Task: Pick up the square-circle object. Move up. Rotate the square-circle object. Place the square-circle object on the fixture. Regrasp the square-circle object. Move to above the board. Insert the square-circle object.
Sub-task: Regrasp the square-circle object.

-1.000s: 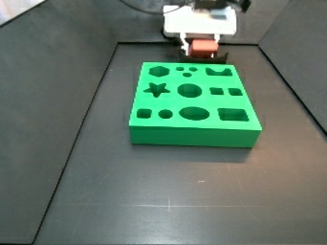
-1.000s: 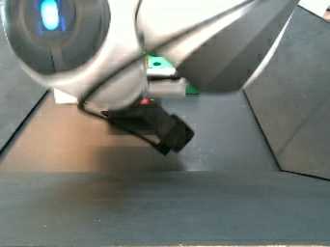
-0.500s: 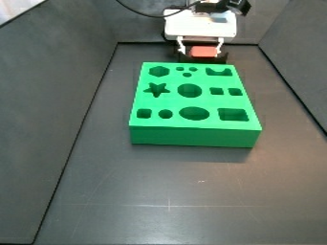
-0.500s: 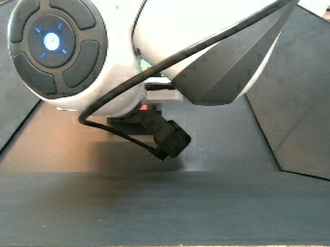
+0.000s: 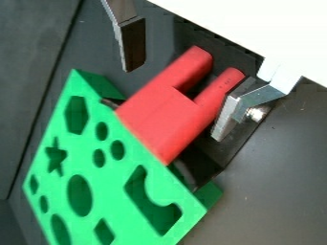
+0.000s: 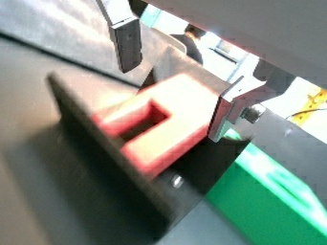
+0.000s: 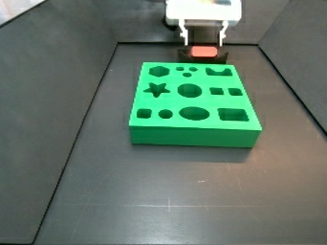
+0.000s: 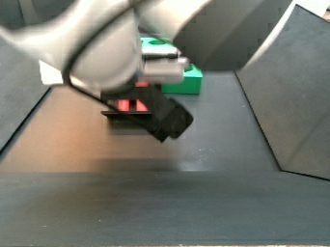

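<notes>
The red square-circle object point(image 5: 166, 105) rests on the dark fixture point(image 6: 115, 158), its two prongs pointing toward the wrist. My gripper point(image 5: 183, 75) is open and straddles it in both wrist views. One finger point(image 5: 132, 43) stands clear of the object, while the opposite finger point(image 5: 236, 107) is close against its side. In a side view the gripper point(image 7: 205, 39) hangs just above the square-circle object point(image 7: 205, 53), beyond the far edge of the green board point(image 7: 192, 120). From the opposite side, the square-circle object point(image 8: 129, 104) sits on the fixture point(image 8: 165, 118) under the blurred arm.
The board point(image 5: 96, 182), with its several shaped holes, lies right beside the fixture. Dark walls point(image 7: 76, 96) enclose the black floor on both sides. The arm's body point(image 8: 142, 34) fills much of a side view.
The gripper has let go of the square-circle object and risen a little. The object stays on the fixture.
</notes>
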### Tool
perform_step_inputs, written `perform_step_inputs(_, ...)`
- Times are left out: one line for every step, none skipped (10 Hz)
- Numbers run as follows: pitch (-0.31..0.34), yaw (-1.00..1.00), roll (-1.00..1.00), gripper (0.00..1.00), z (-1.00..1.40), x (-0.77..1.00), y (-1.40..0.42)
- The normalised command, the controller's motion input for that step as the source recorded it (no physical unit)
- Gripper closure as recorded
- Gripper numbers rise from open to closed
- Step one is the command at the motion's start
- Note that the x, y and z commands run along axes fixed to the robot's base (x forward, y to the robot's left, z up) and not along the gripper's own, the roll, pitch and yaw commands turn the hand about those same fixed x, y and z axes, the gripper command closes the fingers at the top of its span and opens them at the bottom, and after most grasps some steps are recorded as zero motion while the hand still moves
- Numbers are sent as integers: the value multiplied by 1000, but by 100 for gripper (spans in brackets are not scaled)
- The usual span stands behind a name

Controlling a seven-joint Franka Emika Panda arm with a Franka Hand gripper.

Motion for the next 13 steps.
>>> perform_step_inputs(72, 26, 30, 0, 859, -39, 0)
perform_step_inputs(88, 11, 29, 0, 680, -33, 5)
perform_step_inputs(99, -2, 31, 0, 498, -25, 8)
perform_step_inputs(107, -22, 40, 0, 251, -21, 7)
perform_step_inputs(64, 9, 1000, 0, 1000, -82, -987)
perform_step_inputs(61, 8, 1000, 0, 975, -84, -1000)
perform_step_inputs(49, 8, 1000, 0, 965, -109, -1000)
perform_step_inputs(39, 6, 1000, 0, 890, -134, -982)
perform_step_inputs(36, 6, 1000, 0, 689, -105, -824)
perform_step_inputs(35, 6, 1000, 0, 542, -80, -708)
perform_step_inputs(34, 6, 1000, 0, 153, -39, -392)
perform_step_inputs(32, 6, 1000, 0, 46, -22, -263)
perform_step_inputs(32, 6, 1000, 0, 38, -15, -38)
